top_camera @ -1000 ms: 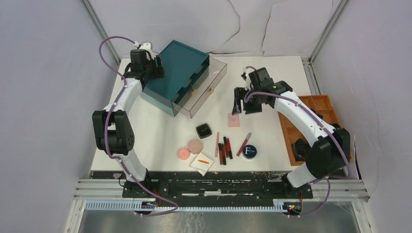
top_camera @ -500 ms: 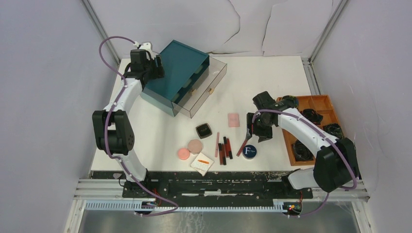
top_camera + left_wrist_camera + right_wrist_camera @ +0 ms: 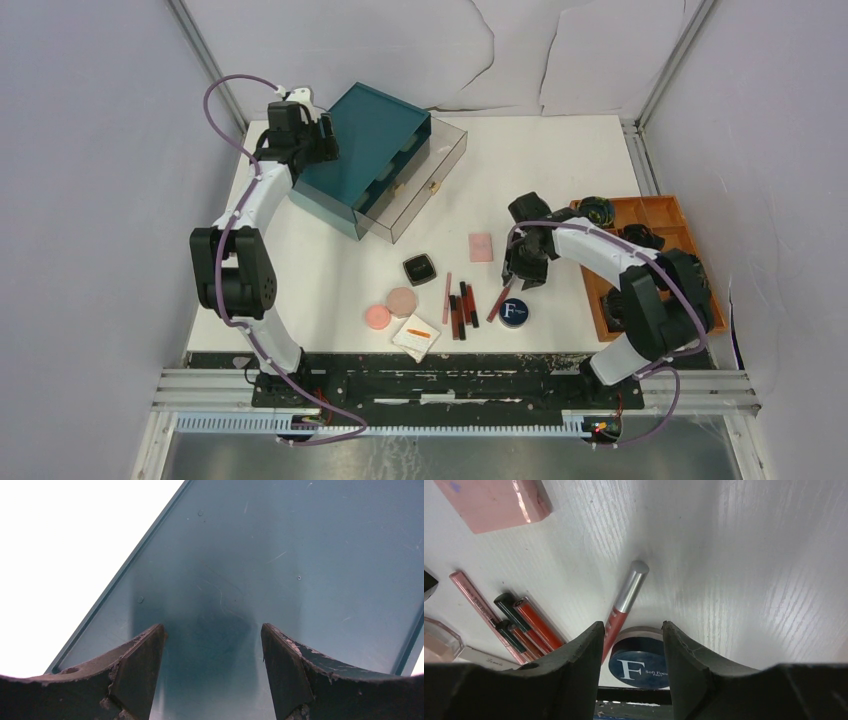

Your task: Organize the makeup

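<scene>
Makeup loose at table front

Pad, discs, sticks and tin lie near front edge. Right end effector hangs over tin and gloss stick, jaws part open, empty. Pink square lies beyond. Far left: left end effector over teal box, jaws wide, empty.

lying flat, clustered: black square compact, pink square, pink round disc, beige round disc, thin red-pink sticks, dark-blue round "f" tin, white pad.
</scene>
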Controlling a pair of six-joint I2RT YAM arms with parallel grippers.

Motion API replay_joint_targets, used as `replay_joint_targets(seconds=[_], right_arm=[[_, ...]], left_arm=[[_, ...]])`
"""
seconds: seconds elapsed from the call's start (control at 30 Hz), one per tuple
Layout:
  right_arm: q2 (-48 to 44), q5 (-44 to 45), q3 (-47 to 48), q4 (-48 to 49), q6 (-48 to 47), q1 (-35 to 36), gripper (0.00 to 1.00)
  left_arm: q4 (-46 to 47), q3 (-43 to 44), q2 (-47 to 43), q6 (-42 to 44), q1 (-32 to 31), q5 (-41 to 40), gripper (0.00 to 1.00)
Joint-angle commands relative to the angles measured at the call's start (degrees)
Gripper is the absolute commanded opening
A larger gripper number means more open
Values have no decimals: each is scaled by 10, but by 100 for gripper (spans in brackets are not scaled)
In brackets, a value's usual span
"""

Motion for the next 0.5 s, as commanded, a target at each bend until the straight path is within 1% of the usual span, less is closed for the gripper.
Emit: replay_joint_targets(seconds=[0.0,0.2,0.3,0.33,0.47], right_arm=[[19,19,6,35,5,0,53],[62,16,10,56,-2,0,51],[73,27,10,59,-8,1,47],[76,30,11,60,-12,1,44],[82,41,13,59,-22,1,22]], left_arm=[[-26,0,18,3,4,25,78],[-22,-10,18,5,4,28,78],[-21,-13,18,6,4,28,78],[-21,-12,19,6,4,29,78],[-20,-11,19,6,4,31,78]])
